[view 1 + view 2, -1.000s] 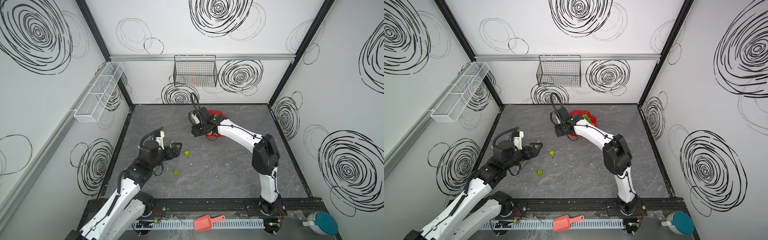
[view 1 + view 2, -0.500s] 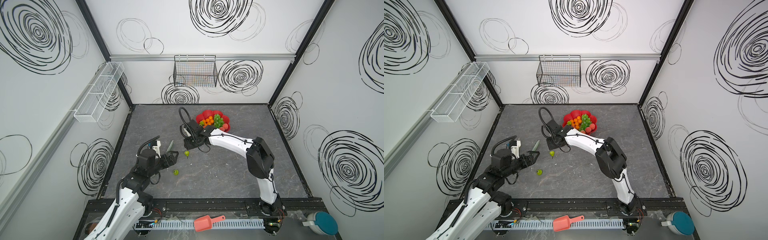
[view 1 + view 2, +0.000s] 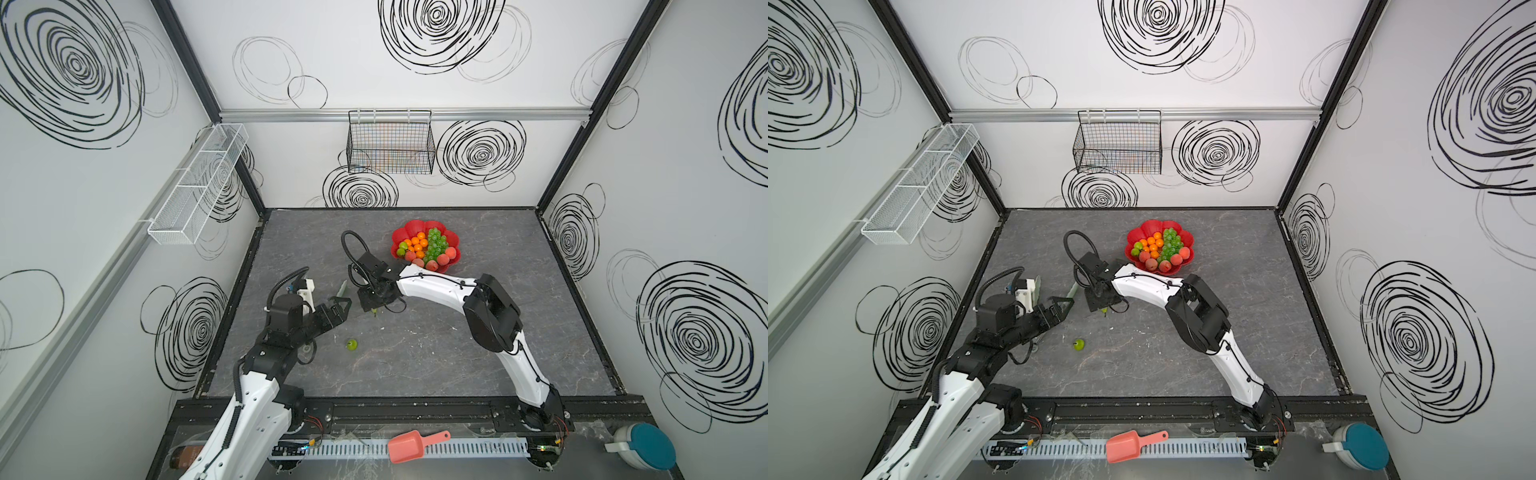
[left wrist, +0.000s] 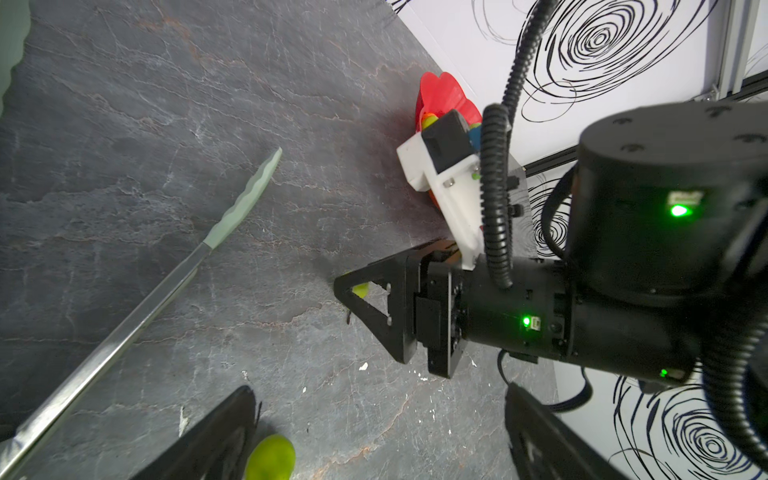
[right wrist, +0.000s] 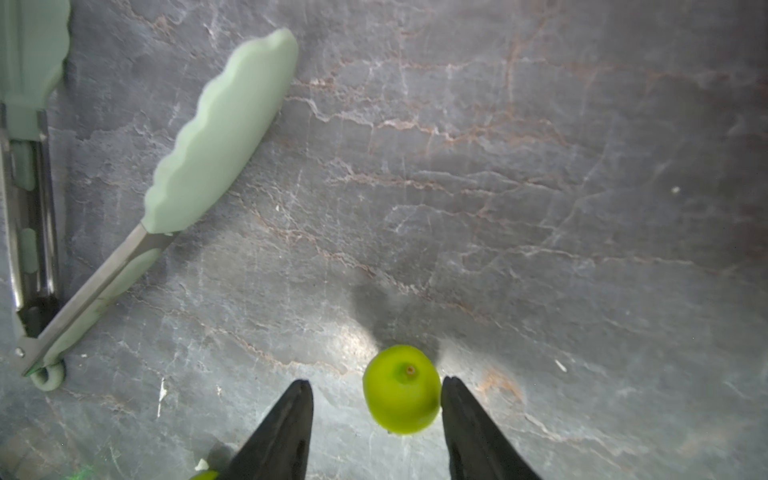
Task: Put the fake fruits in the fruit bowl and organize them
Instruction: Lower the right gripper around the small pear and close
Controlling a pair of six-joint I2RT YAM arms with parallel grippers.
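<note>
Two fake fruits lie out on the dark marbled table (image 3: 415, 353). We see a loose pear (image 3: 352, 344), small, glossy and green, near the front left. A second pear (image 5: 401, 390), round and lime-green with its brown stem dimple facing up, lies further back. To their right the red flower-shaped fruit bowl (image 3: 415, 226) sits near the back wall, holding oranges (image 3: 417, 243), green grapes (image 3: 436, 243), peaches (image 3: 442, 258) and a third pear (image 3: 402, 249).

The left arm reaches low over the table, and the left gripper (image 3: 341, 305) has its jaws wide apart beside pale green tongs (image 5: 224, 124). The right arm stretches across the middle with its wrist bent down and the right gripper (image 5: 376, 380) parted. The second pear rests on the table between its fingers, against one of them with a gap to the other.
</note>
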